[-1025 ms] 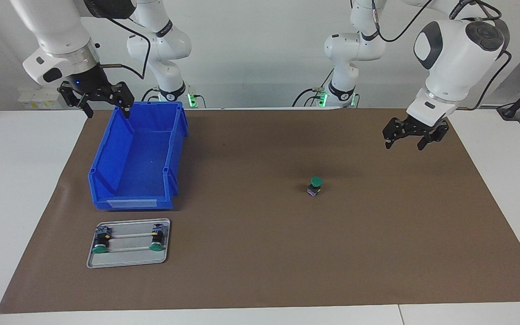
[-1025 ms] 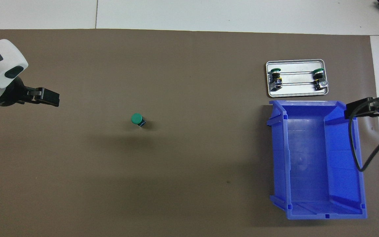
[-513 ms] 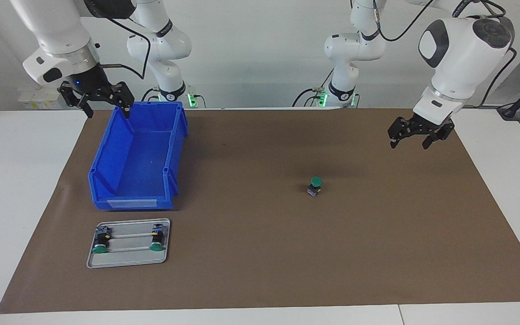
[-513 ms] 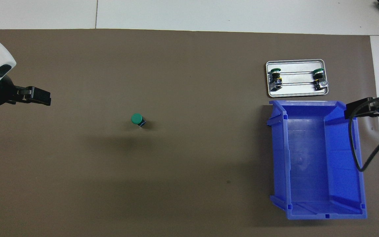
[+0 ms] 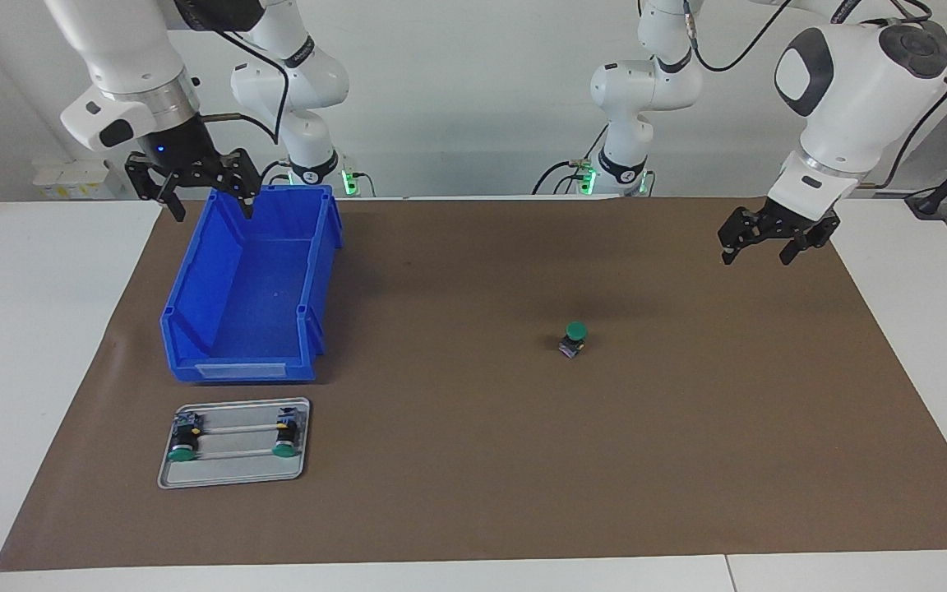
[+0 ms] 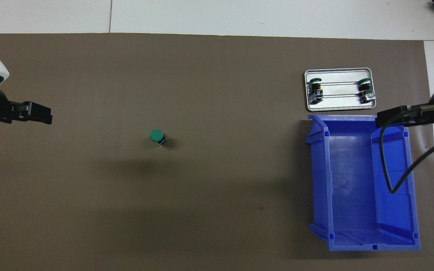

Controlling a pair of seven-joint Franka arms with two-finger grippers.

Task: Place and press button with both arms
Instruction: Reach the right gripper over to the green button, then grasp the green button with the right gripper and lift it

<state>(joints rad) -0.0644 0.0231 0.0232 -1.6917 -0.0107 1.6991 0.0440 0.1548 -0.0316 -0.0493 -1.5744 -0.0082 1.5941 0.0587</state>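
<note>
My left gripper (image 5: 765, 245) hangs over the brown mat (image 5: 473, 460) toward my left arm's end of the table, fingers spread and holding nothing. My right gripper (image 5: 209, 197) hovers above the blue bin's (image 5: 194, 329) rim farthest from me, fingers spread wide, also holding nothing.

The button (image 5: 574, 339) stands upright on the mat, green cap up, at about eight o'clock from my left gripper in the facing view and well apart from both grippers. Two more like it lie in the metal tray (image 5: 231, 481) just beside the bin.

The button is small and tall for its base, so I judge an off-centre push would tip or skid it. My right gripper could clip the bin wall if it drops.

The facing view shows my grippers' height above the table; the overhead view (image 6: 156, 135) shows how the button lies between them.
</note>
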